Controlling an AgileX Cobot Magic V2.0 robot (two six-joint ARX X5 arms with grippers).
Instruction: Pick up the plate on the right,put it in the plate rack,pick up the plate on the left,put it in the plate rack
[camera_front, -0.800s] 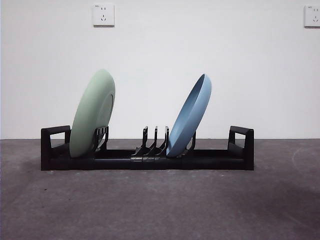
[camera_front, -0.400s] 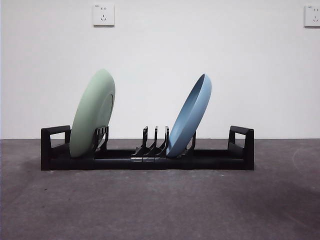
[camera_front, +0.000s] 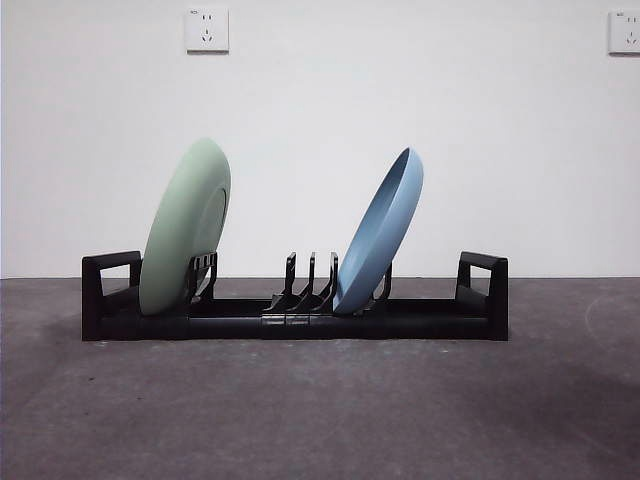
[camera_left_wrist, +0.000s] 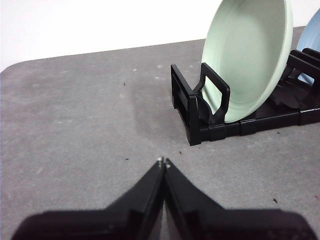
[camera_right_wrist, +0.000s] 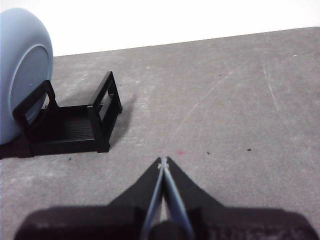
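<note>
Now both plates stand in the plate rack (camera_front: 295, 318); left tool (camera_left_wrist: 163, 162) and right tool (camera_right_wrist: 163, 162) are pinched closed, empty.

Front view: low, at about table height, looking level across the table (camera_front: 320, 410) to the white wall (camera_front: 320, 120); the plate rack (camera_front: 295, 322) stands near, seen side-on.
Left wrist view: above the table, angled down, facing the rack's end with the green plate (camera_left_wrist: 247, 55).
Right wrist view: angled down, facing the other end with the blue plate (camera_right_wrist: 22, 70).
Shared: all 3 views show the rack; the left wrist view shares both plates with the front view, the right wrist view 1.
</note>
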